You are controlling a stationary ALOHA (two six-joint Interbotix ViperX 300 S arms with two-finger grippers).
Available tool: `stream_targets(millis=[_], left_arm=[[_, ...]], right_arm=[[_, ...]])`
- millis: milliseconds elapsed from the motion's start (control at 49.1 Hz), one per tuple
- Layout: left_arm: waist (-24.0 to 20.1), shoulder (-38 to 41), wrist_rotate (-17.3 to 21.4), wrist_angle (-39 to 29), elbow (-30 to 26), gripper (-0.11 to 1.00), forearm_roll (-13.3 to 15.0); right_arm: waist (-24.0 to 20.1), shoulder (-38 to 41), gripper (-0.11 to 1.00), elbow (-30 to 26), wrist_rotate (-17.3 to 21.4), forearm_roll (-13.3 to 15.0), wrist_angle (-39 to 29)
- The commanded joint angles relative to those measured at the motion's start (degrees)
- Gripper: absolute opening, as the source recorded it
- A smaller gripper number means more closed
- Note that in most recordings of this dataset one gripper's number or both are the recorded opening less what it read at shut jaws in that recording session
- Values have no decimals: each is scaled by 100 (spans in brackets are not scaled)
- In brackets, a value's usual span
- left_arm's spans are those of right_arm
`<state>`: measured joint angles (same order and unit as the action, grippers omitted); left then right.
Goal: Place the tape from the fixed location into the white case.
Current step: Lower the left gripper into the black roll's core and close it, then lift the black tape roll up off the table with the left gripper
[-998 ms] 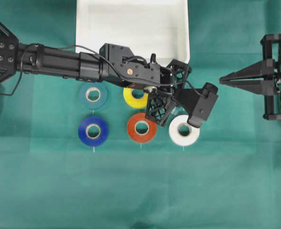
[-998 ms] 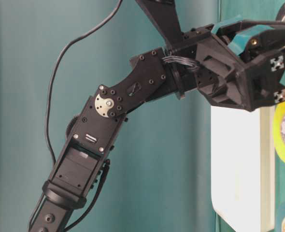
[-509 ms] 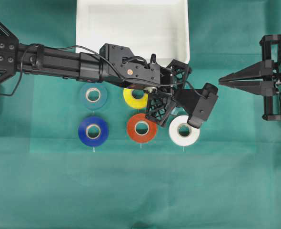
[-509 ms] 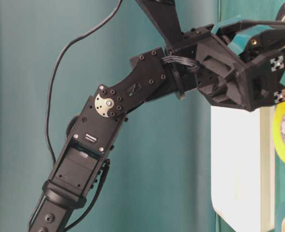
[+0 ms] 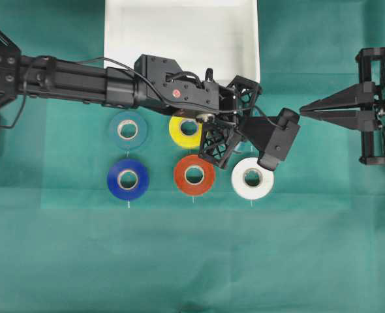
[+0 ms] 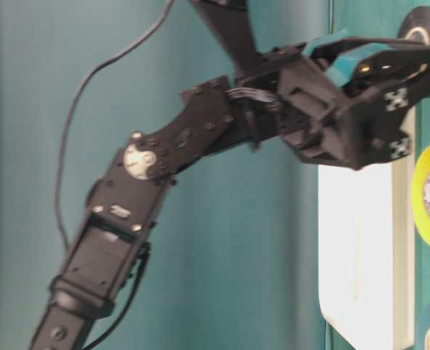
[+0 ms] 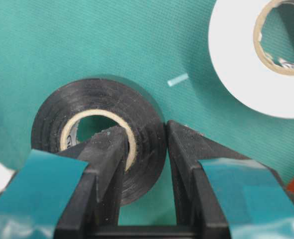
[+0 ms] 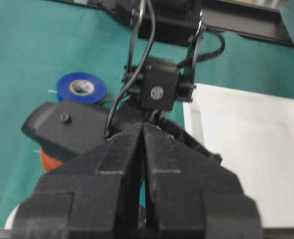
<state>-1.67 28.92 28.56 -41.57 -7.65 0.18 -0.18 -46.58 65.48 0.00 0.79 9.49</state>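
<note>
With the left fingers clamped on the wall of the tape, one inside its core, the grasp looks done; carrying it into the white case remains, right fingers together.

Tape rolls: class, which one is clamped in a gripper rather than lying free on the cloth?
The black roll. The left gripper pinches its wall, one finger inside the core; the white roll, red, yellow, teal and blue rolls lie untouched.

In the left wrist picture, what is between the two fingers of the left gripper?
In the left wrist view, the wall of the black tape roll sits between the fingers of the left gripper: one finger in the core, one outside.
</note>
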Motion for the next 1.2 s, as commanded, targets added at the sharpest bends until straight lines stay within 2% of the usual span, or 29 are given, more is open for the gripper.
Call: stream_targets(millis=[0,265,428,631,1182], left_arm=[[53,-439,-9,-105,-114,22,0],[53,-1151,-70,-510,-149,22,0],[62,-1485,-97,-896,-439,22,0],[62,-1468,-97,-1644,-967,22,0],[88,-1626,-97,-2092,-1775,22,0]], right_arm=[[-9,9,0,-62,0,-9,62],[-9,9,0,-62,0,-9,62],[-9,9,0,-70,0,-9,70],[0,26,0,-62,9,-9,105],[-9,44,0,-62,9,-9,105]])
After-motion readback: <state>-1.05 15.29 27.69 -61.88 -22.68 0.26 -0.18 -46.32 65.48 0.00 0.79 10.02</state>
